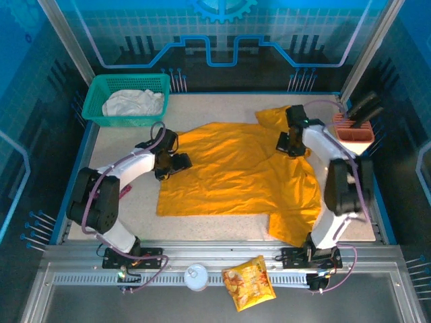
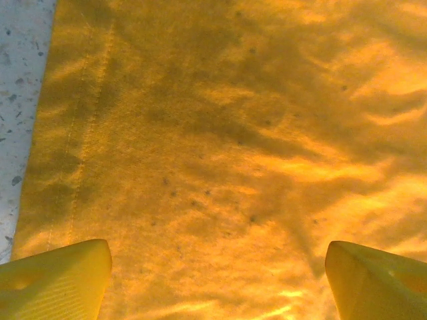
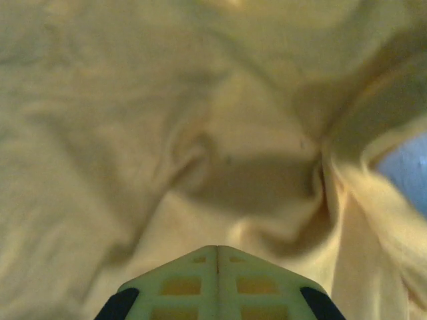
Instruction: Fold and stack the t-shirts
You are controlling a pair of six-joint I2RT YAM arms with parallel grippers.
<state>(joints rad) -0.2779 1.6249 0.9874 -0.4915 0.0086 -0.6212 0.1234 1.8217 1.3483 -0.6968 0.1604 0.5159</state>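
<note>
The mustard orange-yellow t-shirt (image 1: 232, 171) lies spread over the middle of the table, with its right side rumpled. My left gripper (image 1: 176, 161) hovers over the shirt's left edge. In the left wrist view the left gripper (image 2: 217, 287) is open, with the mustard t-shirt (image 2: 233, 147) and its stitched hem under it. My right gripper (image 1: 284, 143) is above the shirt's upper right part. In the right wrist view the right gripper (image 3: 217, 248) is shut, with wrinkled cloth (image 3: 200, 133) right at its tips; whether any cloth is pinched I cannot tell. The off-white t-shirt (image 1: 133, 103) lies crumpled in the basket.
The teal mesh basket (image 1: 128, 79) stands at the back left. A pink-orange holder (image 1: 353, 131) with dark tools sits at the back right. On the metal rail in front lie a snack packet (image 1: 249, 282) and a white round disc (image 1: 196, 276).
</note>
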